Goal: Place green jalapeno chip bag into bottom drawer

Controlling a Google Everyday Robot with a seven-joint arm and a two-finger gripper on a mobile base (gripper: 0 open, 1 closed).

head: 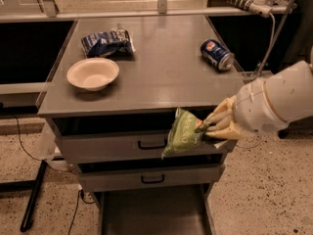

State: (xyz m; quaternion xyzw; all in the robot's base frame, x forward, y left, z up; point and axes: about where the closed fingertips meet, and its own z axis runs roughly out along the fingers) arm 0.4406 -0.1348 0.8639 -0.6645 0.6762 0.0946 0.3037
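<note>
My gripper (pixel 208 125) is shut on the green jalapeno chip bag (pixel 182 132) and holds it by its right edge. The bag hangs in the air in front of the cabinet, off the tabletop, level with the upper closed drawer. The white arm reaches in from the right. The bottom drawer (pixel 151 214) is pulled open below the bag, a grey tray with a flat bare floor.
On the grey cabinet top (pixel 161 72) stand a white bowl (pixel 93 73), a blue-and-white snack bag (pixel 106 42) and a blue can (pixel 217 54) on its side. Two closed drawers with black handles (pixel 152 143) are above the open one. A cable runs along the floor at left.
</note>
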